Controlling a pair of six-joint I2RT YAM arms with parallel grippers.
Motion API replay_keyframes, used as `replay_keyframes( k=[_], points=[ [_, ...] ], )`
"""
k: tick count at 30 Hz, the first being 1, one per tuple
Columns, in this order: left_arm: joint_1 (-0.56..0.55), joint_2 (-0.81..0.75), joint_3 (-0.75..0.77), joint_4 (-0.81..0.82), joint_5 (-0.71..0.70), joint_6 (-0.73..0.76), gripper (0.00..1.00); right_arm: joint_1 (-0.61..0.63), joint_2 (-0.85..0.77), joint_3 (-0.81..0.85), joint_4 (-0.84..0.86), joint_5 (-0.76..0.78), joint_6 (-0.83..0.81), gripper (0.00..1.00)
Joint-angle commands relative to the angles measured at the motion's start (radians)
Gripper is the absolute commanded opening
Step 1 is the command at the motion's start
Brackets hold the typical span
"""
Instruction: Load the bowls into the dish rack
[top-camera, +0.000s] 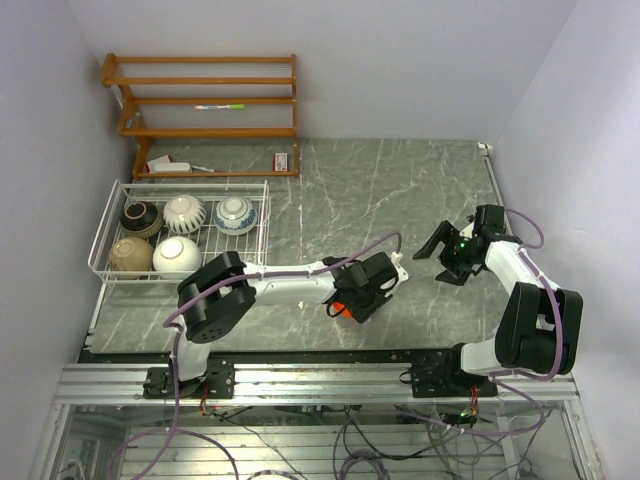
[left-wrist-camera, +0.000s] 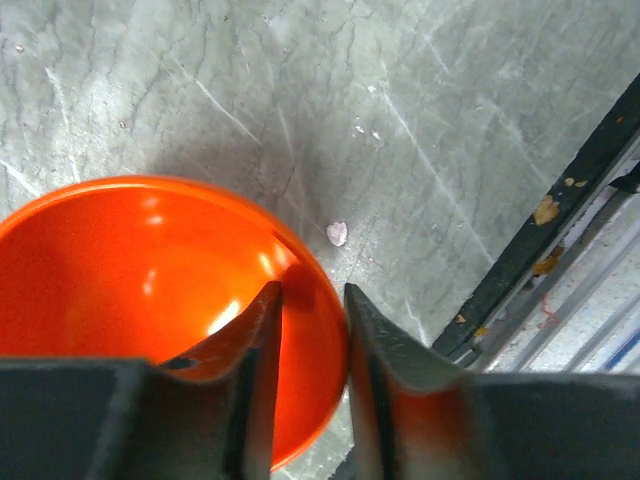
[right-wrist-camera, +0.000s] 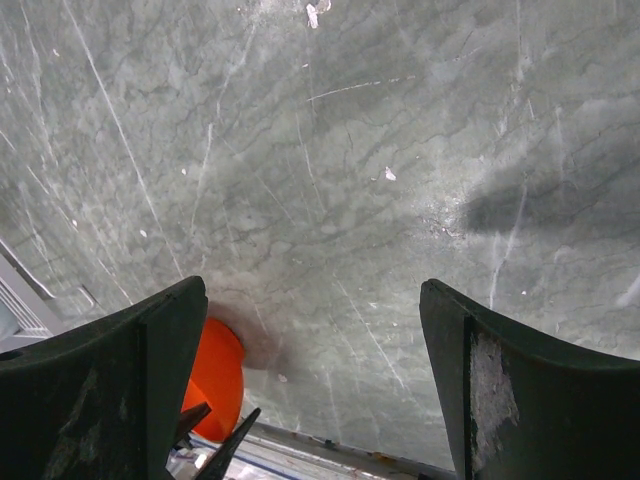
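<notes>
Because the orange-red bowl (left-wrist-camera: 130, 270) is the only one not yet in the dish rack (top-camera: 235, 250), the left gripper (left-wrist-camera: 312, 292) is down on it near the front edge of the table (top-camera: 400, 190), well apart from the rack at the far left. Its fingers (left-wrist-camera: 255, 380) stand close together astride the rim, one inside the bowl and one outside against the wall. That suits a round, handleless thing: a pinch on the thin edge gives a hold where a grasp across the whole bowl would likely not fit. Whether the pads already press the wall, I cannot tell.

The right gripper (right-wrist-camera: 312, 330) hangs over bare table to the right with its jaws spread wide and nothing between them, probably parked clear of the left arm's path.

The bowl is smooth and glossy, with bright highlights across its inside, so I judge it slippery in a rim pinch. The table is a grey, marble-look slab with pale veins and a few light flecks. The rack is a white wire grid with raised sides. It holds a black bowl (top-camera: 140, 216), a pale ribbed bowl (top-camera: 185, 212) and a blue-and-white bowl (top-camera: 236, 213) at the back, with a tan bowl (top-camera: 130, 255) and a white bowl (top-camera: 177, 256) in front. Open grid shows beside the white bowl.
</notes>
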Motion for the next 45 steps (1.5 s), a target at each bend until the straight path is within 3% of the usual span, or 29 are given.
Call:
replay_keyframes(
  k=[1,5,9,13,23,28,38,45],
  points=[
    [-0.006,-0.025,-0.022,0.028,-0.005,-0.018,0.26,-0.008,-0.025,-0.004,0.009,-0.007,-0.009,0.88],
    [-0.006,-0.063,-0.007,0.021,-0.021,-0.027,0.08,-0.008,-0.023,-0.003,0.006,-0.004,-0.01,0.88],
    [0.007,-0.106,0.02,0.013,-0.006,-0.05,0.07,-0.008,-0.019,0.004,0.005,-0.007,-0.009,0.88],
    [0.089,-0.202,-0.033,0.1,0.078,-0.119,0.07,-0.008,-0.014,0.014,-0.001,-0.007,-0.012,0.88],
    [0.437,-0.58,-0.167,0.295,0.257,-0.305,0.07,-0.008,-0.009,0.005,0.011,-0.016,-0.007,0.87],
    [0.635,-0.688,-0.21,0.338,0.38,-0.383,0.07,-0.007,-0.001,-0.001,0.02,-0.024,-0.005,0.87],
    [1.185,-0.872,-0.558,0.723,0.7,-0.785,0.07,-0.007,0.0,-0.003,0.014,-0.024,-0.012,0.87],
    [1.245,-0.899,-0.714,0.813,0.716,-0.897,0.07,-0.007,0.011,0.004,0.011,-0.026,-0.013,0.87]
  ],
)
